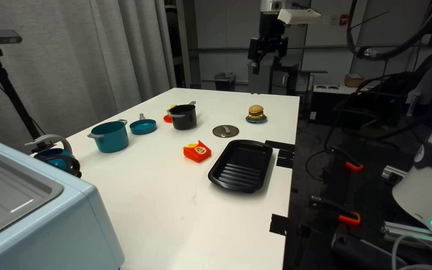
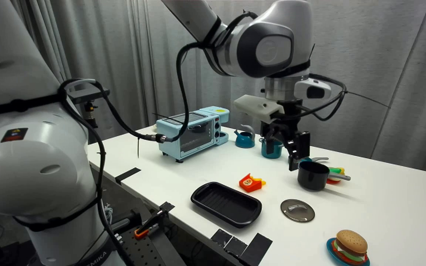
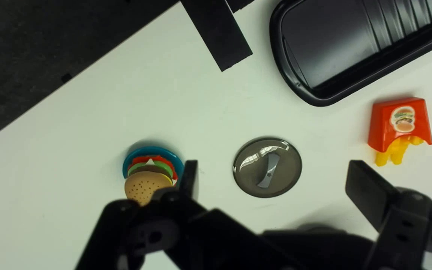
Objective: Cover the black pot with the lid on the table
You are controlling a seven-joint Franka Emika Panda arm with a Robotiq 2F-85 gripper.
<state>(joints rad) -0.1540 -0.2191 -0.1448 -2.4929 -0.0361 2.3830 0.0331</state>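
Note:
The black pot [image 1: 184, 119] stands upright and uncovered on the white table; it also shows in an exterior view [image 2: 312, 178] with its grey handle pointing right. The dark-grey see-through lid [image 1: 225, 131] lies flat on the table, its grey handle up, also in an exterior view [image 2: 297, 210] and the wrist view [image 3: 254, 176]. My gripper [image 2: 284, 155] is open and empty, high above the table, also in an exterior view [image 1: 269, 58]. In the wrist view the lid appears between the spread fingers [image 3: 274, 168], well below them. The pot is mostly or fully hidden there by the gripper.
A black grill pan [image 1: 243, 165] and red fries box [image 1: 198, 151] lie near the lid. A toy burger on a blue plate [image 2: 349, 246] is on its other side. A teal pot [image 1: 111, 137], teal pan [image 1: 143, 126], kettle [image 2: 244, 139] and blue toaster oven [image 2: 192, 130] stand farther off.

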